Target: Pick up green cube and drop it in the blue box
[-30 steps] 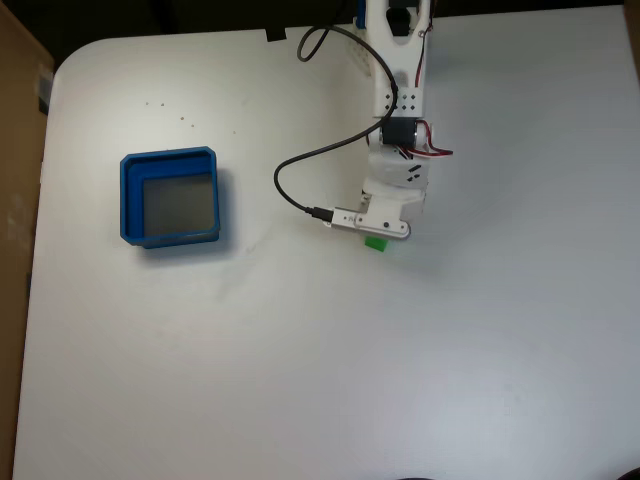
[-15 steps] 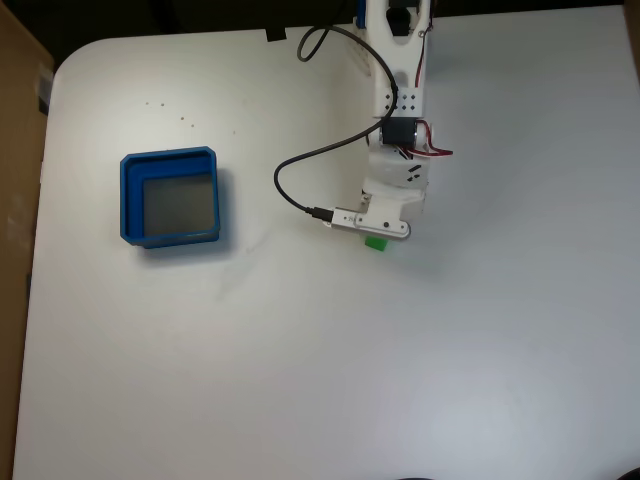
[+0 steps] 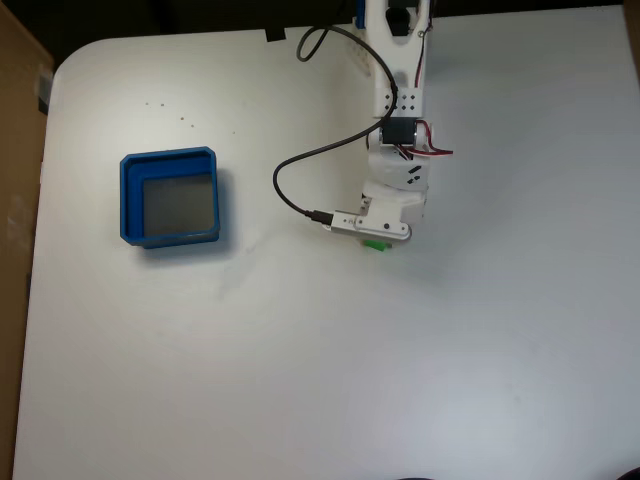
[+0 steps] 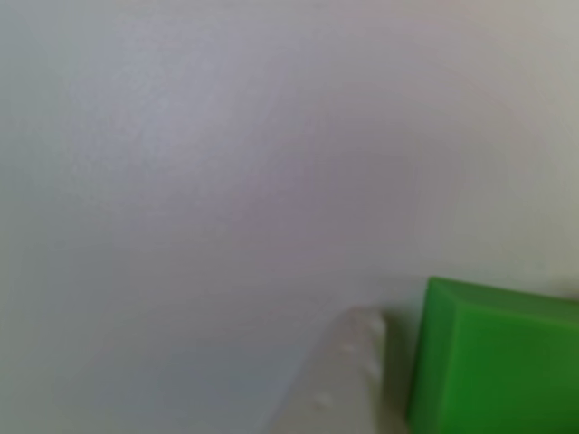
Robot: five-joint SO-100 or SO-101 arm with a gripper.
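The green cube lies on the white table, mostly covered by my gripper, which hangs tilted over it; a green sliver shows under the white wrist. In the other view the cube is large at the bottom right, and one white fingertip stands close against its left face. The second finger is hidden, so the grip cannot be judged. The blue box, with raised walls and a grey floor, sits well to the left in the fixed view with nothing in it.
The white arm reaches down from the top edge, and a black cable loops to its left. A brown board borders the table's left side. Bare tabletop lies between cube and box.
The gripper head has shifted very slightly, and less of the green cube shows beneath it than one second ago. The box has not moved.
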